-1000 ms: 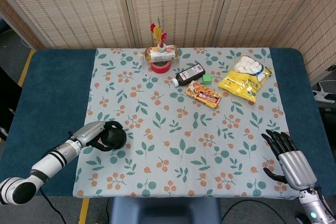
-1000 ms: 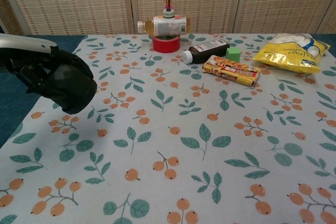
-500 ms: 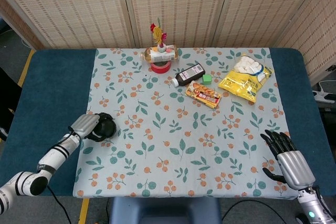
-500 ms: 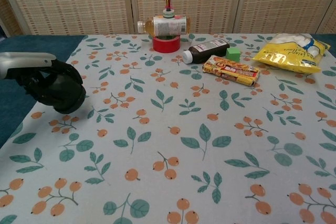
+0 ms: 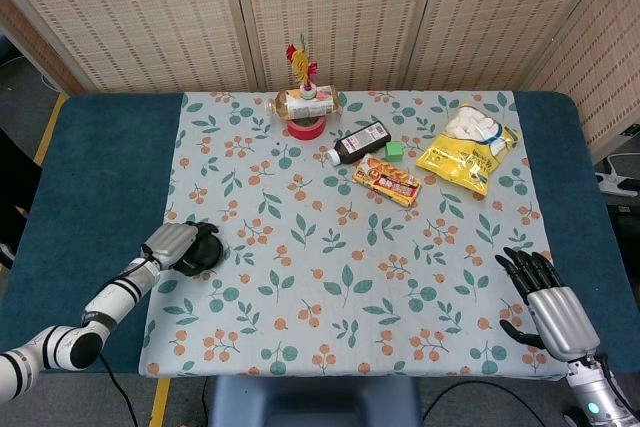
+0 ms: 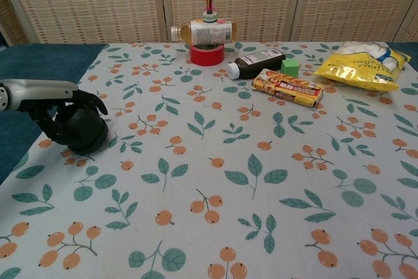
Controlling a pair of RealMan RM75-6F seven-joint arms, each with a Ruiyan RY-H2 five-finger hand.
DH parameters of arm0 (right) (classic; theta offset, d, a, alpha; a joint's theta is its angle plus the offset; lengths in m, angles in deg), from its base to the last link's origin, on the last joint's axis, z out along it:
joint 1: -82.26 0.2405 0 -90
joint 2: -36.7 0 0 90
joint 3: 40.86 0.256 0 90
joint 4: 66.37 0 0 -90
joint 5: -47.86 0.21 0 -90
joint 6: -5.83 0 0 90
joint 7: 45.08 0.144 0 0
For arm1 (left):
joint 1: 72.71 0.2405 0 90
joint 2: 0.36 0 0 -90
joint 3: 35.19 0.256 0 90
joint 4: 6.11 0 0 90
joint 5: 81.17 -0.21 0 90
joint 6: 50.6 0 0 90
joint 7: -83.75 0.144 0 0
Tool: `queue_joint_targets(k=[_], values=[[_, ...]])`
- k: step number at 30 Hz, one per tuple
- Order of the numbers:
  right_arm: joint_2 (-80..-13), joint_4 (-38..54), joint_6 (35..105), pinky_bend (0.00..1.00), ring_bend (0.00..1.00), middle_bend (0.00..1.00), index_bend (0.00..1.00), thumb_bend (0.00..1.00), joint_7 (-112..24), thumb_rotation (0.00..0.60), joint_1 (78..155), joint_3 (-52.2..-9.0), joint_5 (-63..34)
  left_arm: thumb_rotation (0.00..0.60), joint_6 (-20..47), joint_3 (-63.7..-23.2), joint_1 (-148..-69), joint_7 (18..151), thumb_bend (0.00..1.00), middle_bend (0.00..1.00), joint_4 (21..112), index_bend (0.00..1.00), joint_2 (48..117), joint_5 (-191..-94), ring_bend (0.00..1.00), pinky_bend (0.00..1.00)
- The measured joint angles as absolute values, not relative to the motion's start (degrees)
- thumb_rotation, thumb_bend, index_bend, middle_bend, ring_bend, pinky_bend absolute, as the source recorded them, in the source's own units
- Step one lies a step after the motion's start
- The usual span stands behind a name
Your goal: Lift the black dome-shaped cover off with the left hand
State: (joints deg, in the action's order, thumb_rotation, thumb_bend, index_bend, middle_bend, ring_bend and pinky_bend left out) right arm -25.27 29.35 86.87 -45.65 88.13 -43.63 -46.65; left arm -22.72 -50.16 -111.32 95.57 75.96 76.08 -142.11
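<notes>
One left robot hand (image 6: pixel 55 99) letting go of black dome cover (image 6: pixel 83 130) — right robot hand (image 5: pixel 545 297) splayed, idle.

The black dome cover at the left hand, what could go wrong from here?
The left hand is letting go of the black dome cover on the tablecloth, near its left edge, so a further move could drag and bunch the cloth. The fingers wrap only its top and side, so it might slip. Whether anything lies under it cannot be seen.
</notes>
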Motion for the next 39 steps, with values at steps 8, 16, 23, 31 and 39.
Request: queue_joint_targets(k=[8, 16, 23, 31, 39], values=[[-25.2, 29.4, 87.1, 0.0, 0.0, 0.0, 0.0, 0.12, -45.6, 0.6, 88.0, -43.6, -46.6, 0.6, -19.3, -45.5, -114.6, 98.5, 0.38, 0.0, 77.2, 0.0, 76.1, -137.8, 0.0, 0.15], [-25.1, 29.6, 87.0, 0.0, 0.0, 0.0, 0.0, 0.12, -45.6, 0.6, 88.1, -43.7, -46.7, 0.6, -15.9, -44.3, -114.8, 96.5, 0.38, 0.0, 79.8, 0.0, 75.3, -140.7, 0.0, 0.12], [-24.6, 29.7, 87.0, 0.0, 0.0, 0.0, 0.0, 0.12, -44.6, 0.6, 88.2, -44.1, -47.4, 0.6, -10.7, -43.8, -114.2, 96.2, 0.38, 0.0, 80.6, 0.0, 74.9, -143.8, 0.0, 0.09], [-24.5, 29.7, 86.1, 0.0, 0.0, 0.0, 0.0, 0.12, -43.8, 0.6, 88.6, -44.5, -47.9, 0.6, -3.6, -41.5, -112.1, 99.4, 0.37, 0.0, 82.8, 0.0, 73.3, -146.9, 0.0, 0.07], [-24.0, 29.9, 86.3, 0.0, 0.0, 0.0, 0.0, 0.12, -43.3, 0.6, 88.6, -44.8, -48.3, 0.6, -9.5, -39.7, -114.2, 101.8, 0.36, 0.0, 83.9, 0.0, 70.8, -142.2, 0.0, 0.06]])
